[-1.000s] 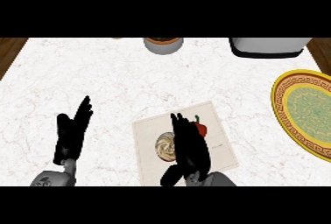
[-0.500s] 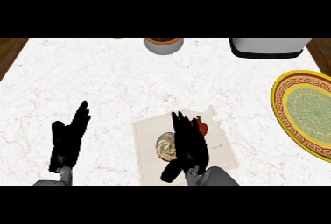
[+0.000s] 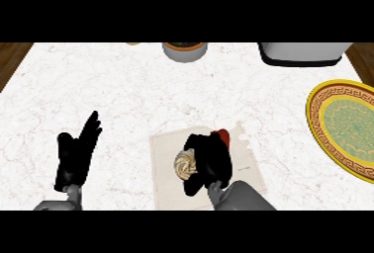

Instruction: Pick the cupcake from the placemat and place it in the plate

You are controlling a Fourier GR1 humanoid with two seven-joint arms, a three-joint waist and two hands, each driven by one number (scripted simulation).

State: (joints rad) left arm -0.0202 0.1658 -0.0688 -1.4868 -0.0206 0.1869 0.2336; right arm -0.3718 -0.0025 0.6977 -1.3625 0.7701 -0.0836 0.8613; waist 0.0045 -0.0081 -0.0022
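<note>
Head view, looking steeply down on a white marbled counter (image 3: 182, 94). A pale placemat (image 3: 245, 170) lies near the lower middle of the counter. On it sits the cupcake (image 3: 184, 164), its swirled cream top showing at the left side of the right hand (image 3: 208, 158). That hand lies over the placemat with its fingers curved down beside and partly over the cupcake; whether the fingers are clamped on the cupcake or merely set against it cannot be told, since the hand hides the contact. A small red piece (image 3: 221, 135) shows just above the fingertips, at the far edge of the hand; it belongs to a red bell pepper.

The left hand (image 3: 75, 155) rests at the lower left of the counter, well apart from the placemat, fingers straight and spread a little, holding nothing.

The plate (image 3: 318, 116), yellow-rimmed with a patterned border and a green middle, lies at the right edge of the counter, well apart from the placemat and partly cut off by the frame. At the far edge of the counter stand a grey pot (image 3: 184, 50) with a brown rim, near the middle, and a light grey appliance (image 3: 300, 52) to the right.
</note>
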